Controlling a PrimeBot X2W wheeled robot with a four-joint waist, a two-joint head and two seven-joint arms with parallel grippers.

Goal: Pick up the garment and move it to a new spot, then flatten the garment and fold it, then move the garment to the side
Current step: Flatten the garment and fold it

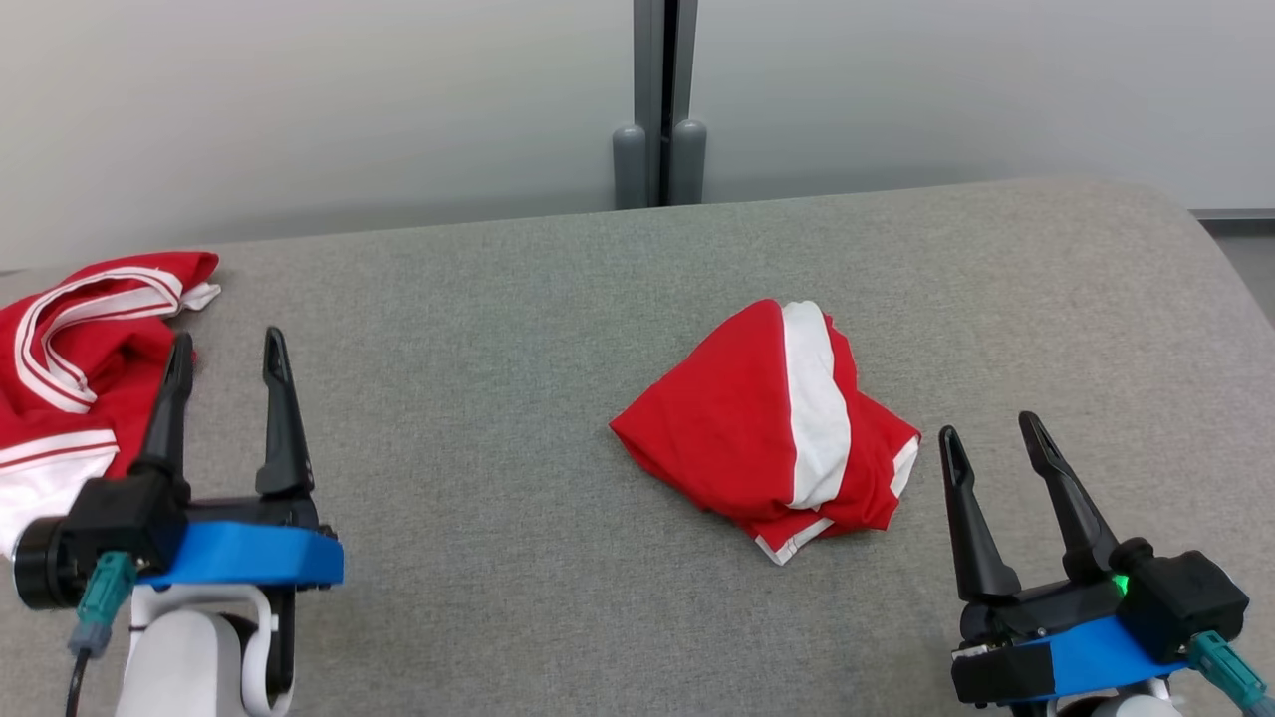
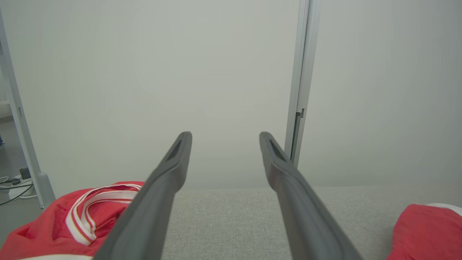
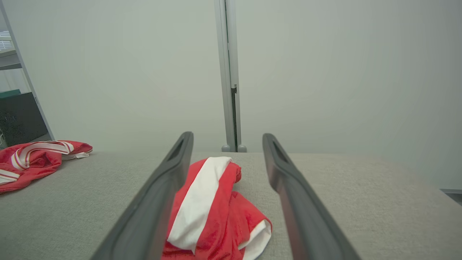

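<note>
A crumpled red garment (image 1: pixel 737 428) with a broad white stripe lies in a heap at the middle of the grey fabric surface (image 1: pixel 478 329). My right gripper (image 1: pixel 986 426) hovers open just right of it, nothing between its fingers. In the right wrist view the garment (image 3: pixel 220 216) lies ahead between the spread fingers of the right gripper (image 3: pixel 227 134). My left gripper (image 1: pixel 228 337) stands open at the lower left, empty, well apart from the heap. In the left wrist view, where the left gripper (image 2: pixel 225 134) also stands open, the garment's edge (image 2: pixel 426 231) shows at the lower right.
A second red garment (image 1: pixel 95 349) with thin white stripes lies bunched at the surface's left edge, beside my left gripper; it also appears in the wrist views (image 2: pixel 47 224) (image 3: pixel 36 162). A pale wall with a grey post (image 1: pixel 659 100) stands behind the surface.
</note>
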